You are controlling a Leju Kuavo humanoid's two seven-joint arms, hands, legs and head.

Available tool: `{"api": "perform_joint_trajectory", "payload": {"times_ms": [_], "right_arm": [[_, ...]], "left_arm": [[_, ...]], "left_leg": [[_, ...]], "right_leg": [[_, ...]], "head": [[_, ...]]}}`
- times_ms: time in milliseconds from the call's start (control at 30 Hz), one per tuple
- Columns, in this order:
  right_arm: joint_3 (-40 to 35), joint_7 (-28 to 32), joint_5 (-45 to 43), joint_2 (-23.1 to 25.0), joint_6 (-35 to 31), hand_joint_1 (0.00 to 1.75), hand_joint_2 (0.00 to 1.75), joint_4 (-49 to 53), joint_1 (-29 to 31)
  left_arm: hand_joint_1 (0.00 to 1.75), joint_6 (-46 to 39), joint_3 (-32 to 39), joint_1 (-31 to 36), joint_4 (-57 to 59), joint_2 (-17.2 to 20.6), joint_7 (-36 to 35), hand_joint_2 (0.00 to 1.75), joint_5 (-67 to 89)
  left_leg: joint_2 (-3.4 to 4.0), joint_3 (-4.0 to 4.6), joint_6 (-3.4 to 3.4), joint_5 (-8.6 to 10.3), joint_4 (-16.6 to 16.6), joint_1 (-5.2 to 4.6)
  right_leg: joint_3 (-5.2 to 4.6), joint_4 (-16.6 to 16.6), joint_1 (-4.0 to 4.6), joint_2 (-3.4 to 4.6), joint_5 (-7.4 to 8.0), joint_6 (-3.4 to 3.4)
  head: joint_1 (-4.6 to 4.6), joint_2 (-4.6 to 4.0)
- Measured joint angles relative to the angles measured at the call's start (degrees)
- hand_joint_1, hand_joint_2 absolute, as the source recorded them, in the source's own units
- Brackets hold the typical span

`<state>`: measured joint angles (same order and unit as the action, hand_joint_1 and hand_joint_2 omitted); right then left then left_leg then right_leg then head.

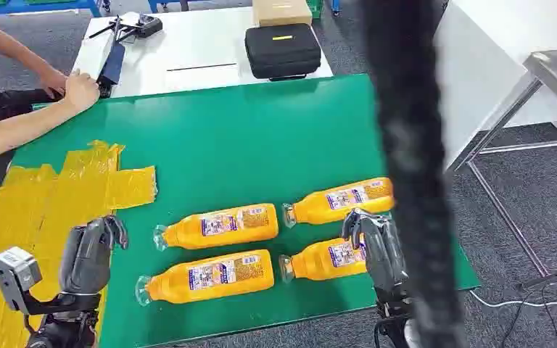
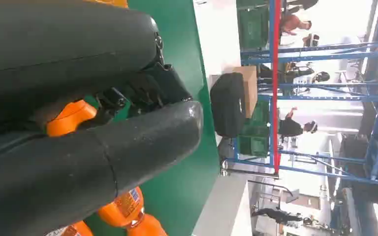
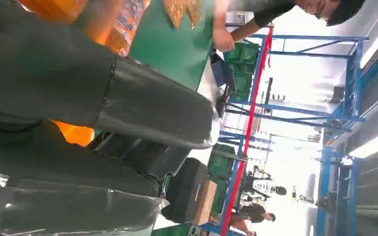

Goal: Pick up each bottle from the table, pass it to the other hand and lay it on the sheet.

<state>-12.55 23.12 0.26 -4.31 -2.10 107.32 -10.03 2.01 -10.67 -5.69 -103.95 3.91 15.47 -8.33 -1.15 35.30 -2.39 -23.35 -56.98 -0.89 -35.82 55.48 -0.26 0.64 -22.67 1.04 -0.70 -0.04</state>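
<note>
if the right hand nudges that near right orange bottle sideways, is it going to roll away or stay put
The near right bottle lies on its side on the smooth green table, so it would probably roll. It looks full, so likely heavy for its size. The right hand is already over its base end.

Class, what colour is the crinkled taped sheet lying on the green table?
Yellow; the crinkled taped sheet shows best in the head view.

Industrial workshop or test hall, judged from fittings. Blue steel racking with green storage crates along the far side, red level band across the frames. Green-topped counter patched with yellow tape, white bench behind carrying a black equipment case and cardboard box. Grey carpeted floor with loose cables. Several people standing among the racking.
</note>
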Motion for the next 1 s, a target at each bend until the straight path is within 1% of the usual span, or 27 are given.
{"api": "perform_joint_trajectory", "payload": {"times_ms": [67,233,500,533,567,600,733,800,833,933,1000], "right_arm": [[0.0,-0.02,0.0,0.0,0.0,1.75,0.0,0.0,0.0],[-0.02,0.29,-1.31,-0.11,4.57,1.75,0.0,0.0,-0.31],[0.0,0.87,-1.16,-0.09,6.82,1.75,0.0,0.0,-0.53],[0.0,0.87,-1.14,-0.09,6.95,1.75,0.0,0.0,-0.52],[0.0,0.87,-1.14,-0.09,7.1,0.8,0.0,0.0,-0.52],[0.0,0.85,-1.11,-0.09,7.34,0.0,0.0,0.0,-0.51],[0.0,0.39,0.16,-0.02,6.6,0.0,0.0,-0.02,-0.33],[-0.02,-0.72,1.18,0.33,4.96,0.0,0.0,-0.15,-0.24],[-0.02,-0.87,1.59,0.42,4.53,0.0,1.75,-0.15,-0.21],[-0.04,-1.8,5.78,0.44,1.66,0.0,1.75,-0.15,-0.17],[-0.04,-3.74,10.59,0.26,-0.99,0.0,1.75,0.02,-0.18]], "left_arm": [[1.75,0.0,0.0,-0.01,0.02,0.0,0.0,0.0,0.0],[1.75,3.35,-0.18,0.03,0.28,0.0,-0.04,0.0,-2.91],[1.75,4.2,-0.17,0.31,1.05,-0.02,-0.02,0.0,-2.95],[0.54,4.22,-0.17,0.31,1.05,-0.02,-0.02,0.0,-2.93],[0.0,4.24,-0.17,0.28,1.05,-0.02,-0.02,0.0,-2.93],[0.0,4.22,-0.13,0.26,1.05,-0.02,-0.02,0.0,-2.91],[0.0,3.25,0.09,-0.05,1.05,-0.02,-0.39,0.0,-2.1],[0.0,2.58,0.44,-0.39,1.05,-0.02,-0.74,0.0,-1.68],[0.0,2.36,0.5,-0.47,1.05,-0.02,-0.83,0.0,-1.6],[0.0,1.95,0.68,-0.54,1.05,-0.04,-1.2,0.0,-0.83],[0.0,1.66,0.7,-0.55,1.05,-0.09,-1.36,0.0,-0.59]], "left_leg": [[0.0,0.0,0.0,0.0,0.0,0.0],[0.0,0.0,0.0,0.0,0.0,0.0],[0.0,0.0,0.0,0.0,0.0,0.0],[0.0,0.0,0.0,0.0,0.0,0.0],[0.0,0.0,0.0,0.0,0.0,0.0],[0.0,0.01,0.0,0.0,0.0,0.0],[0.0,0.01,0.0,0.0,0.0,0.0],[-0.01,0.01,0.0,0.0,0.0,0.0],[-0.02,0.01,0.0,0.0,0.0,0.0],[-0.02,0.01,0.0,0.0,0.0,0.0],[-0.02,0.01,0.0,0.0,0.0,0.0]], "right_leg": [[0.0,0.0,0.0,0.0,0.0,0.0],[0.0,0.0,0.0,0.0,0.0,0.0],[0.0,0.0,0.0,0.0,0.0,0.0],[0.0,0.0,0.0,0.0,0.0,0.0],[0.0,0.0,0.0,0.0,0.0,0.0],[0.01,0.0,0.0,0.0,0.0,0.0],[0.01,0.0,0.0,0.0,0.0,0.0],[0.01,0.0,0.0,0.0,0.0,0.0],[0.01,0.0,0.0,-0.01,0.0,0.0],[0.01,0.0,0.0,0.0,0.0,0.0],[0.0,0.0,0.0,0.0,0.0,0.0]], "head": [[0.0,0.0],[0.02,0.0],[0.0,0.0],[0.02,0.0],[0.0,0.0],[0.02,0.0],[0.02,0.0],[0.0,0.0],[0.0,0.0],[0.0,0.0],[0.0,0.0]]}}
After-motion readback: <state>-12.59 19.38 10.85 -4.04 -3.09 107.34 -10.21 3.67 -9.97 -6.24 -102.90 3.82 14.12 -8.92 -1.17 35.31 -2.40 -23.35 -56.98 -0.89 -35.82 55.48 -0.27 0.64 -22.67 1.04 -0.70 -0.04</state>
